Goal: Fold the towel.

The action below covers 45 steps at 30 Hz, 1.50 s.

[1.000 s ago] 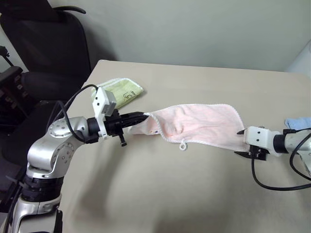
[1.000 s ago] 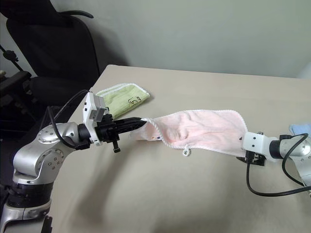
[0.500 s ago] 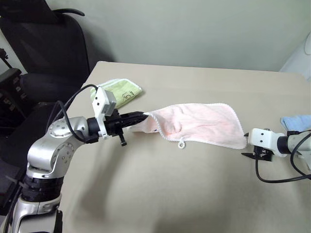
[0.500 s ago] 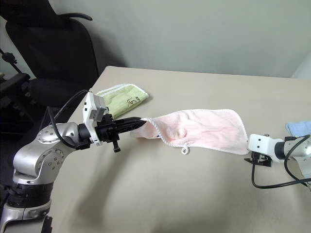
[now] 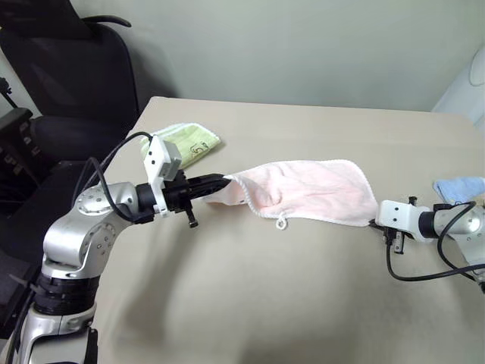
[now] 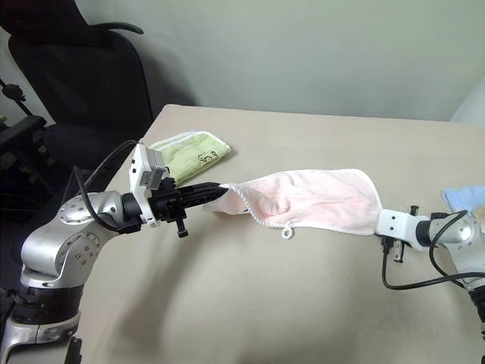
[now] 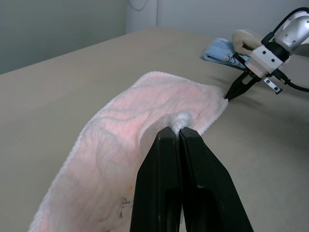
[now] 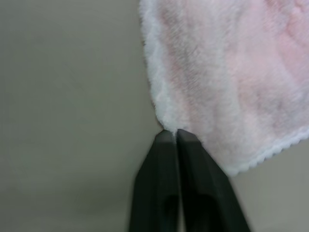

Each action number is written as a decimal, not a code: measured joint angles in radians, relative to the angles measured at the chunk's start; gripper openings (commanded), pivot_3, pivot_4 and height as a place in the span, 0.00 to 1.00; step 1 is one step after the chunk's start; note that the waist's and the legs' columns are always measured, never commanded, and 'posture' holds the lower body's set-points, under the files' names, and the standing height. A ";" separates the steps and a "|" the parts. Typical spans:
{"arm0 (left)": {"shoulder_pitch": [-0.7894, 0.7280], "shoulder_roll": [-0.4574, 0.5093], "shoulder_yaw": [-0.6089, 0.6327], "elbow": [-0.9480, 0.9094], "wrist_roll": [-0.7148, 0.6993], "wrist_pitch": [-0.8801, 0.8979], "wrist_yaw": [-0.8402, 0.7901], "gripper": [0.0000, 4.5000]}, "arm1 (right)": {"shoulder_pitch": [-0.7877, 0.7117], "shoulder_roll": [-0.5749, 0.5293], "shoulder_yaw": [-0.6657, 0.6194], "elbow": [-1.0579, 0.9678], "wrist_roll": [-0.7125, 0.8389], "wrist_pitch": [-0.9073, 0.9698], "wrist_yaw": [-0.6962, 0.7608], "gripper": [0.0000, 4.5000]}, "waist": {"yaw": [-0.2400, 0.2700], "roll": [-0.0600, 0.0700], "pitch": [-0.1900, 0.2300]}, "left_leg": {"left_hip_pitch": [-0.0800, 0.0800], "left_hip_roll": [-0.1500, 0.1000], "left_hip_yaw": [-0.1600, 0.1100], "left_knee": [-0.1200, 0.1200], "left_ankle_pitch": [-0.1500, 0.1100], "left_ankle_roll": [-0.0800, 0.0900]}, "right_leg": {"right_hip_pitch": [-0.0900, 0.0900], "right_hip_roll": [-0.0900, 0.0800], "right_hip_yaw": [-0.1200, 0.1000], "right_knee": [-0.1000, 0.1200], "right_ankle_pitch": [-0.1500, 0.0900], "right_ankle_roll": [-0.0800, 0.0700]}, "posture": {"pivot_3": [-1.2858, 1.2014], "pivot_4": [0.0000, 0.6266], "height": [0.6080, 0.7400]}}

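The pale pink towel (image 5: 311, 189) lies stretched between my two grippers mostly on the tan table (image 5: 265, 303), its left end lifted, its white loop (image 5: 281, 224) sticking out from the near edge. My left gripper (image 5: 226, 182) is shut on the towel's left corner, a tuft of cloth (image 7: 179, 119) bulging above its tips. At the towel's right corner my right gripper (image 5: 373, 222) is shut, its tips pinching the white edging (image 8: 161, 113). The left wrist view shows that right gripper (image 7: 227, 98) touching the far corner.
A folded light green towel (image 5: 189, 140) lies at the table's far left. A light blue towel (image 5: 458, 188) lies at the right edge, behind my right arm. A black office chair (image 5: 68, 68) stands beyond the table's left corner.
My right gripper drew back to the right with open fingers, then closed on the towel's right corner. The left gripper kept still with its corner.
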 measured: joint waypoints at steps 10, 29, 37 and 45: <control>0.000 -0.006 0.000 0.001 0.003 -0.006 0.001 0.00 | -0.004 -0.005 -0.007 0.004 0.009 -0.002 0.001 0.01 | 0.003 0.000 0.000 | -0.001 0.000 0.000 -0.001 -0.006 -0.001 | -0.001 0.000 0.000 0.000 -0.001 0.005 | 0.52 0.24 1.00; -0.109 -0.072 0.032 0.155 0.062 -0.089 0.083 0.00 | -0.070 -0.168 -0.186 -0.004 0.071 0.039 -0.027 0.01 | 0.007 0.001 0.000 | -0.002 0.000 0.000 -0.001 -0.009 -0.002 | -0.001 0.000 0.000 0.000 -0.004 0.011 | 0.52 0.24 1.00; -0.267 -0.058 0.149 0.231 -0.057 -0.081 0.054 0.00 | -0.121 -0.383 -0.355 0.063 0.156 0.006 0.041 0.01 | 0.019 0.003 0.001 | -0.015 0.000 0.001 0.000 -0.002 -0.008 | -0.010 0.000 -0.001 -0.002 -0.002 0.015 | 0.52 0.24 1.00; -0.188 -0.055 0.138 0.201 -0.053 -0.069 0.038 0.00 | -0.071 -0.347 -0.326 0.065 0.173 0.003 0.051 0.01 | 0.014 0.004 0.002 | -0.016 0.000 0.001 0.002 -0.007 0.001 | -0.013 -0.001 -0.001 0.000 0.000 0.016 | 0.52 0.24 1.00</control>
